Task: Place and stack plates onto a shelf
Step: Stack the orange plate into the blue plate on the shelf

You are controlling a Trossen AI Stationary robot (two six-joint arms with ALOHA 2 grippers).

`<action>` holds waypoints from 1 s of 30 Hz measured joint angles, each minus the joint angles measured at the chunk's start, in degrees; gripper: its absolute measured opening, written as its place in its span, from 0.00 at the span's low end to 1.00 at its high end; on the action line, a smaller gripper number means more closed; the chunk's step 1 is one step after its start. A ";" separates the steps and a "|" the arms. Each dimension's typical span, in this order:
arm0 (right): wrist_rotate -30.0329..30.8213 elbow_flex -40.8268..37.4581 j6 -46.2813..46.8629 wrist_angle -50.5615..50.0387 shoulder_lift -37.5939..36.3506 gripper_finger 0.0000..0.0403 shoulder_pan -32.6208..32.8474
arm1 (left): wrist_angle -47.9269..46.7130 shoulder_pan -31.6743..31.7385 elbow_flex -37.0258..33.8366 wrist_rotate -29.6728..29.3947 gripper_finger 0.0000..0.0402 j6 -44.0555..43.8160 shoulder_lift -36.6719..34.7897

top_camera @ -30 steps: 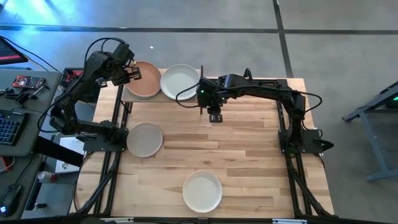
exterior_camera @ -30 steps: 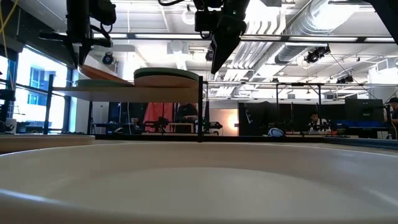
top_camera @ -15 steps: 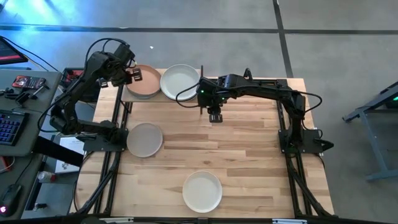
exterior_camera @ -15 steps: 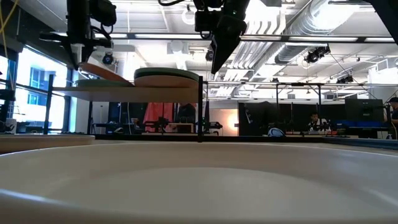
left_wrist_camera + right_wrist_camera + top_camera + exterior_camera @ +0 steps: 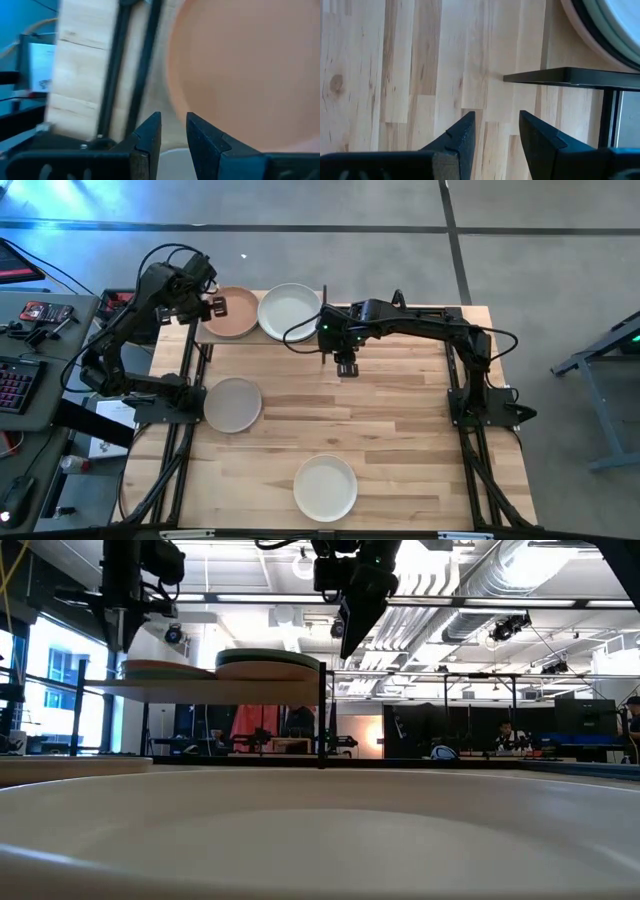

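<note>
On the shelf (image 5: 252,336) lie two stacks of plates. The terracotta plate (image 5: 235,312) tops the left stack and lies flat on a green plate (image 5: 150,673). A pale plate (image 5: 290,311) tops the right stack (image 5: 268,662). My left gripper (image 5: 214,307) hovers open at the terracotta plate's left rim (image 5: 172,75); nothing sits between its fingers (image 5: 173,131). My right gripper (image 5: 345,367) hangs open over bare tabletop just in front of the shelf's right end (image 5: 495,132). A grey-beige plate (image 5: 233,404) and a cream plate (image 5: 325,487) lie on the tabletop.
The shelf's black leg and frame bar (image 5: 560,76) stand close beside my right gripper. The cream plate fills the low view's foreground (image 5: 320,840). Bare tabletop (image 5: 400,430) stretches across the middle and right. A desk with a keyboard (image 5: 15,380) sits beyond the table's left edge.
The terracotta plate, held tilted with its left rim raised a second ago, has come down flat onto the left stack. My left gripper has let it go and moved slightly. The right arm kept still.
</note>
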 joint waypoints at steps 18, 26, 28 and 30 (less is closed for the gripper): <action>0.00 0.00 2.44 0.06 0.00 0.32 0.00 | 5.63 -4.79 0.02 8.54 0.19 7.04 3.60; 0.00 0.00 4.09 0.04 0.00 0.32 0.00 | 5.65 -4.79 0.02 9.33 0.19 7.13 8.72; 0.00 0.00 4.09 0.04 0.00 0.32 0.00 | 5.67 -4.76 0.02 9.41 0.19 7.43 9.50; 0.00 0.00 4.08 0.04 0.00 0.32 0.00 | 5.71 -4.79 0.02 9.43 0.19 7.45 9.96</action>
